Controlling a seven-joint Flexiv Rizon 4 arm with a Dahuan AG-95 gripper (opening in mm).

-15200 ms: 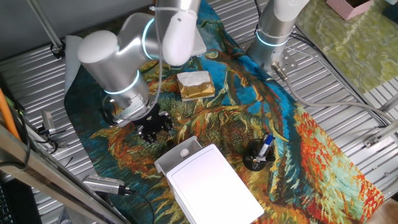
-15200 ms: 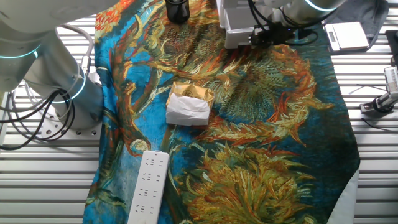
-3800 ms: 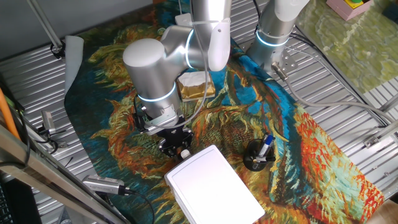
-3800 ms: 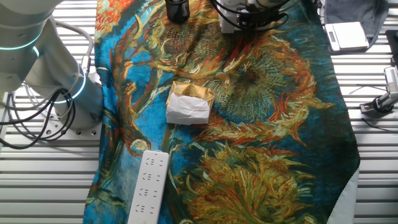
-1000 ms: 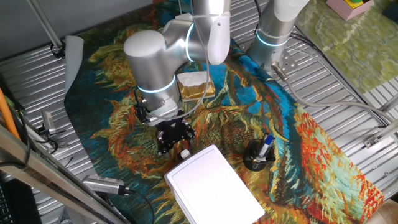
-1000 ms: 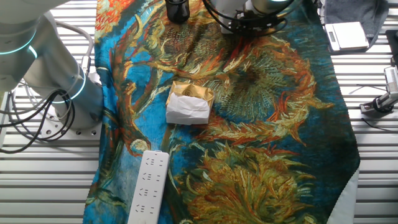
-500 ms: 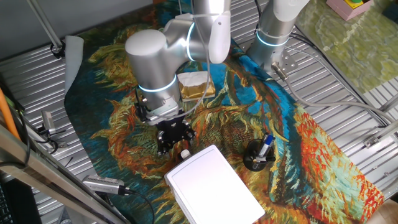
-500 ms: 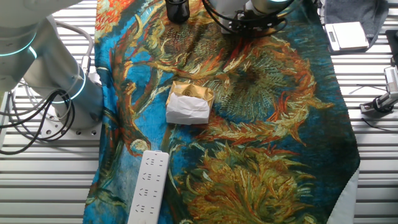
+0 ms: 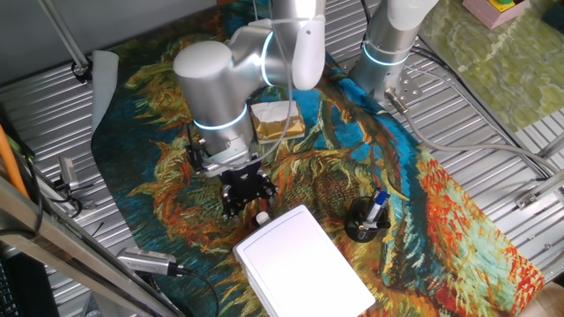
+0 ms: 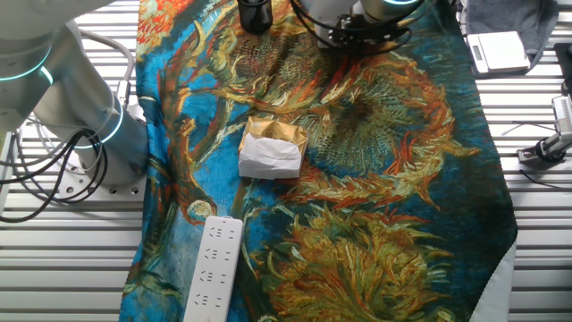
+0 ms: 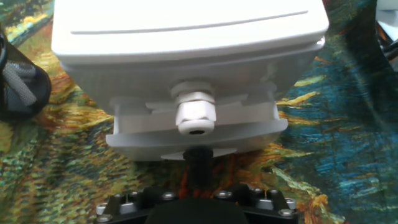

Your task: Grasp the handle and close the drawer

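The white box stands on the patterned cloth, and its light-grey drawer is pushed in, so only the front lip shows. The small round whitish handle sticks out of the drawer front; it also shows in one fixed view. My gripper hovers just behind the handle without touching it. In the hand view my gripper shows as one dark stalk in line with the handle, its fingers together and holding nothing.
A tan-and-white sponge block lies behind my arm and also shows in the other fixed view. A black cup with a pen stands to the right of the box. A white power strip lies at the cloth's edge. A second robot base stands at the back.
The drawer stood open 15 s ago and is now pushed in. My gripper was on the handle 3.8 s ago and has since drawn back a little from it.
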